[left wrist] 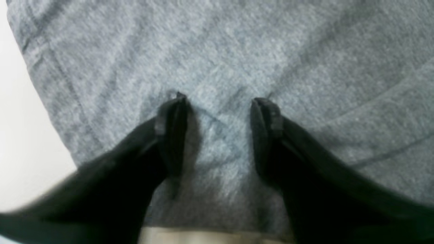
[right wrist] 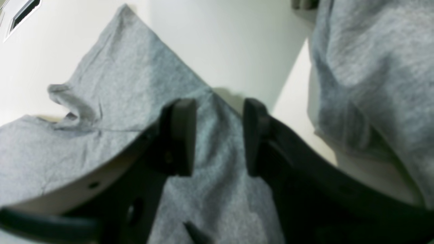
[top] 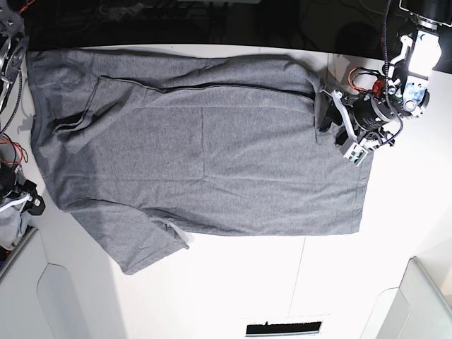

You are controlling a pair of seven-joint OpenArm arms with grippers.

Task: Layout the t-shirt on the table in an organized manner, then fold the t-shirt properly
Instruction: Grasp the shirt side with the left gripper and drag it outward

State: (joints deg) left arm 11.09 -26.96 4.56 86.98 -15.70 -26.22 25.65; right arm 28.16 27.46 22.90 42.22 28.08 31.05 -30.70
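Note:
The dark-grey t-shirt (top: 205, 155) lies spread flat on the white table (top: 233, 289), collar end to the left, hem to the right. One sleeve (top: 138, 244) sticks out toward the front left. My left gripper (top: 330, 126) is open at the hem's far right corner. In the left wrist view its fingertips (left wrist: 176, 101) hover over the cloth (left wrist: 220, 51), with the gripper (left wrist: 220, 101) closed on nothing. My right gripper (right wrist: 218, 135) is open just above the shirt (right wrist: 118, 101) near the sleeve. In the base view only part of that arm (top: 21, 200) shows at the left edge.
A paler grey cloth bundle (right wrist: 373, 67) hangs at the right of the right wrist view, and also shows at the left edge (top: 7, 226). Light grey bins stand at the front left (top: 42, 296) and front right (top: 417, 304). A dark slot (top: 282, 328) lies at the front edge.

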